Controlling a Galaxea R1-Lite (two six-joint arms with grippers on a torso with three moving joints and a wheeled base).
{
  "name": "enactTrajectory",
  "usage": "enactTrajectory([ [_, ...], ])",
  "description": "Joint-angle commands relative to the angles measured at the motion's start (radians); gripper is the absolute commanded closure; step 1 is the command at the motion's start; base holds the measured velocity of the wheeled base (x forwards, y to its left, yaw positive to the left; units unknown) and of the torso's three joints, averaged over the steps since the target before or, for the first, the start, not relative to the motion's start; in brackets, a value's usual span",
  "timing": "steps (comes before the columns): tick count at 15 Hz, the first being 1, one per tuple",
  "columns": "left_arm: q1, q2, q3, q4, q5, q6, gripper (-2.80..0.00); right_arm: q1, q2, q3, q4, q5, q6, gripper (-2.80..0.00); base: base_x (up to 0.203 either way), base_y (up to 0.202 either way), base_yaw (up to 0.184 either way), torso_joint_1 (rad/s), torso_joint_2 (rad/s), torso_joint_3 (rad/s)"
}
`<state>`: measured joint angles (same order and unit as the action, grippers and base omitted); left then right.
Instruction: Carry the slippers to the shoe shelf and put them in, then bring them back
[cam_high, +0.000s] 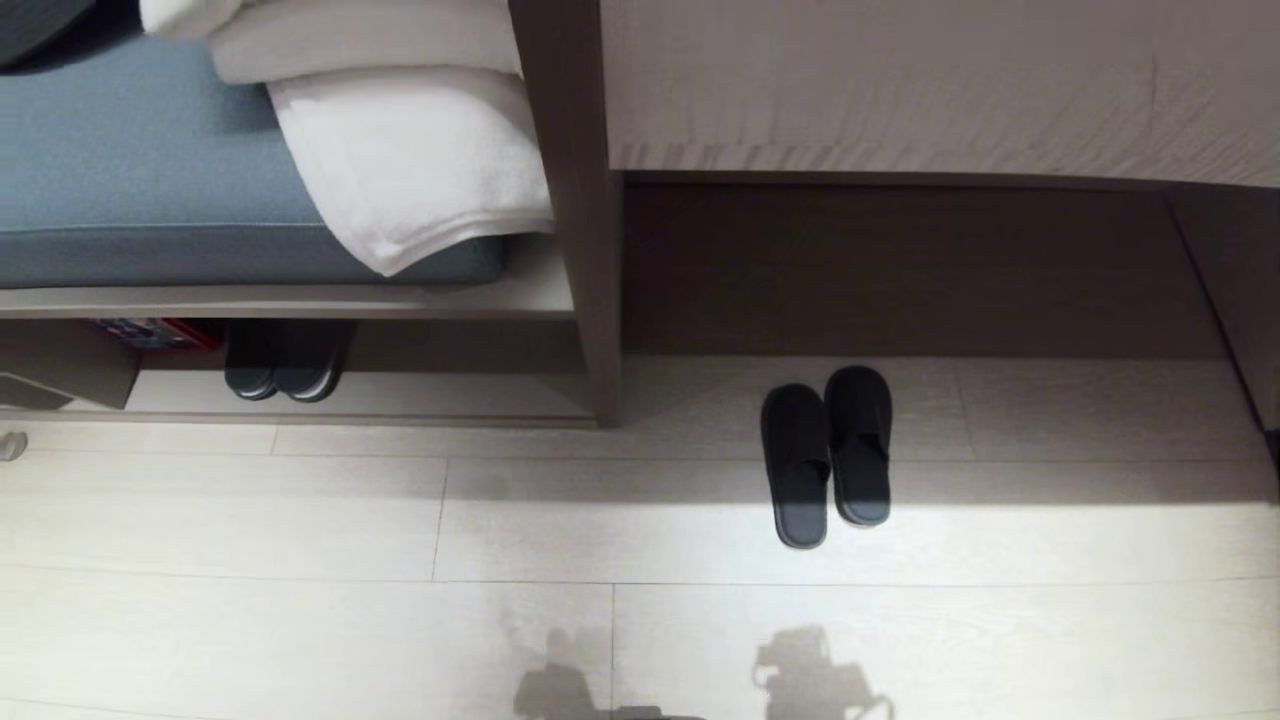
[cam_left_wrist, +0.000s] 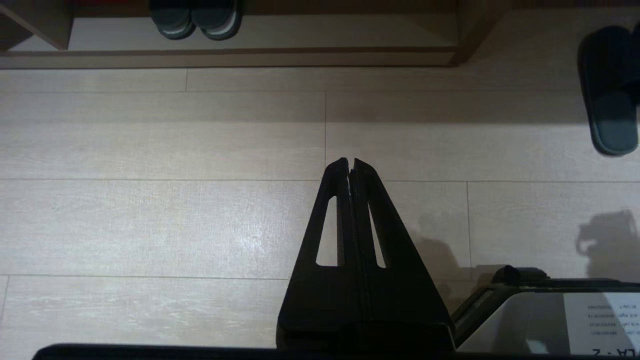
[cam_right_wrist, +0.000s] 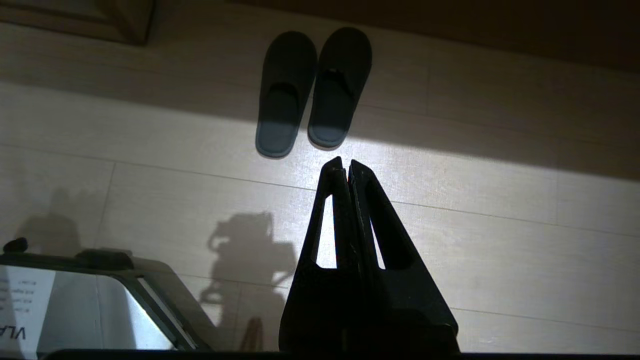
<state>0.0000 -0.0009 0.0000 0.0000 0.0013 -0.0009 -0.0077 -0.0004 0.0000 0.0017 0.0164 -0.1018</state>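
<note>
The slippers (cam_high: 825, 455), a dark grey pair, lie side by side on the pale floor in front of the dark recess under the counter, toes toward the wall. In the right wrist view the slippers (cam_right_wrist: 312, 90) sit just beyond my right gripper (cam_right_wrist: 345, 161), which hangs shut and empty above the floor. My left gripper (cam_left_wrist: 350, 161) is also shut and empty over bare floor, and one slipper (cam_left_wrist: 607, 90) shows at that view's edge. The shoe shelf (cam_high: 450, 395) is the low beige cubby under the bench, left of the slippers. Neither gripper appears in the head view.
Another dark pair with whitish sole edges (cam_high: 285, 360) stands inside the cubby. White towels (cam_high: 410, 150) lie on the blue bench cushion (cam_high: 130, 170) above it. A brown upright panel (cam_high: 580, 250) divides bench from counter (cam_high: 900, 90). My base (cam_right_wrist: 75, 300) shows low in the wrist views.
</note>
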Motion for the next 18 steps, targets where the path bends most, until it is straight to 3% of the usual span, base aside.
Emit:
enactTrajectory([
  [1,0.0,0.001,0.0,0.0,0.0,-0.001,0.0,0.0,0.002,0.0,-0.002,0.0,-0.001,0.0,0.0,0.0,0.0,0.002,0.0,0.199],
  [18,0.0,0.001,0.0,-0.002,0.0,-0.001,0.0,0.002,0.002,0.0,0.0,0.0,0.001,0.0,0.0,0.0,0.0,0.001,0.0,0.204],
])
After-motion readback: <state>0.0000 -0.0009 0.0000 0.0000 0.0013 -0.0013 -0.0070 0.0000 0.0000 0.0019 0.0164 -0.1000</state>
